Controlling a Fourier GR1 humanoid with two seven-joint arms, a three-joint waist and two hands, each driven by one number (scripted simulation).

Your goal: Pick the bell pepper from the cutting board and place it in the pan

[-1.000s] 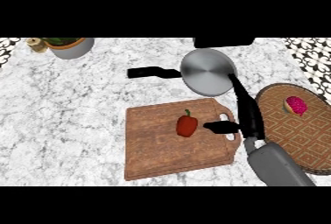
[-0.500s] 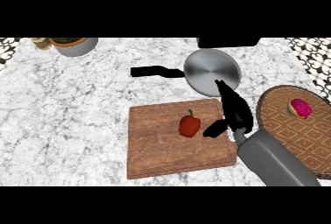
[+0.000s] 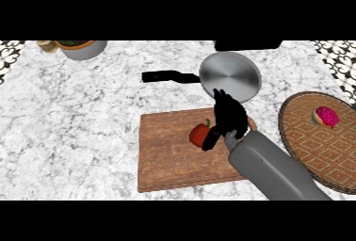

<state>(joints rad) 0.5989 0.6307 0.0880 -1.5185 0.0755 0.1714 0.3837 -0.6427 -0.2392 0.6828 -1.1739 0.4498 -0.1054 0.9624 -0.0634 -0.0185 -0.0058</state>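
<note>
A red bell pepper (image 3: 198,134) with a green stem lies near the middle of the wooden cutting board (image 3: 170,160). My right hand (image 3: 230,117) hangs right beside the pepper on its right, fingers straight and pointing away from me, thumb reaching down along the pepper's right side. The hand is open and holds nothing. The steel pan (image 3: 230,76) with its black handle (image 3: 169,76) sits just beyond the board. My left hand does not show.
A round woven mat (image 3: 316,146) at the right carries a pink, yellowish item (image 3: 326,116). A grey pot with a plant (image 3: 83,48) stands at the far left. A dark object (image 3: 247,45) sits behind the pan.
My right hand has moved left over the cutting board, from its right edge to just beside the pepper. The pepper and pan stay in place.
</note>
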